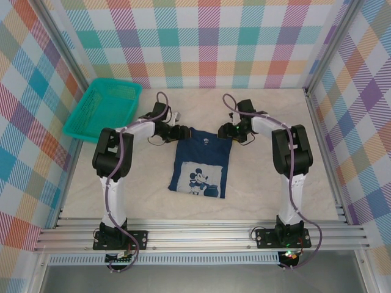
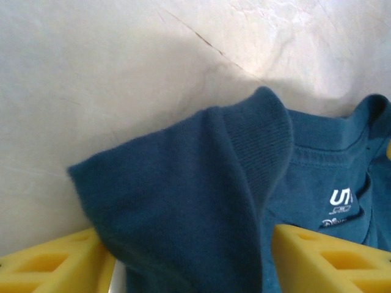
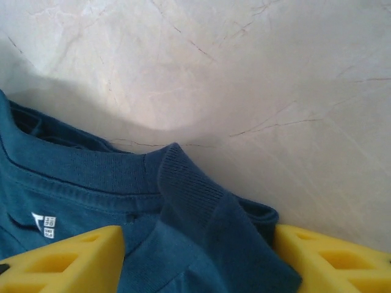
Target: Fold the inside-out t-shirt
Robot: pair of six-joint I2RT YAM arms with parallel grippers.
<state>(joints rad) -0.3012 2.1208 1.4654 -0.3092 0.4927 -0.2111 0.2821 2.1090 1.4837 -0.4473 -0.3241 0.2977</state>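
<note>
Navy t-shirt (image 1: 200,168) | shoulder cloth between left fingers (image 2: 330,259) | likewise right fingers (image 3: 67,259)

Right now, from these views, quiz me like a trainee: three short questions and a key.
1. True or false: the shirt lies in the basket.
2. Which end of the shirt are the left claw and right claw at? A: the collar end. B: the hem. C: neither, they hang over the basket.
3. In a few words: what sits between the left claw's yellow fingers?
Key: 1 false, it lies on the table. 2 A. 3 bunched shirt cloth.
</note>
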